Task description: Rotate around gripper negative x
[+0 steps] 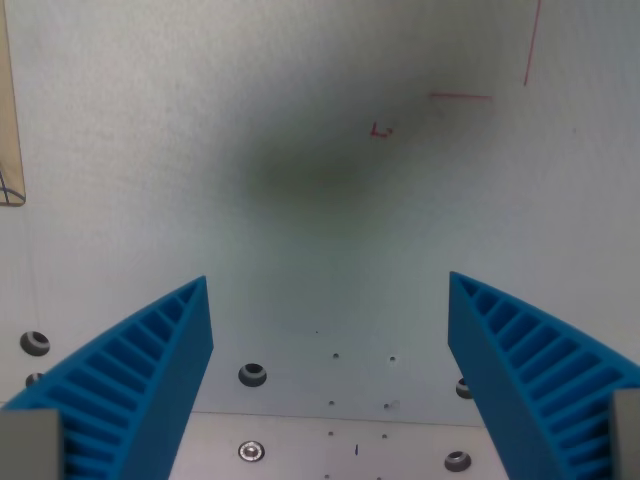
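Note:
My gripper (328,285) is open with nothing between its two blue ribbed fingers. The left finger (150,375) and the right finger (530,370) rise from the bottom corners of the wrist view. Below them lies a white tabletop (300,120) with a soft dark shadow in its middle. No task object shows.
Red pen marks (460,97) lie on the white surface at the upper right, with a small red mark (381,131) beside them. A tan edge (10,110) runs down the wrist view's left. A metal plate with bolts (252,375) and small holes lies at the bottom.

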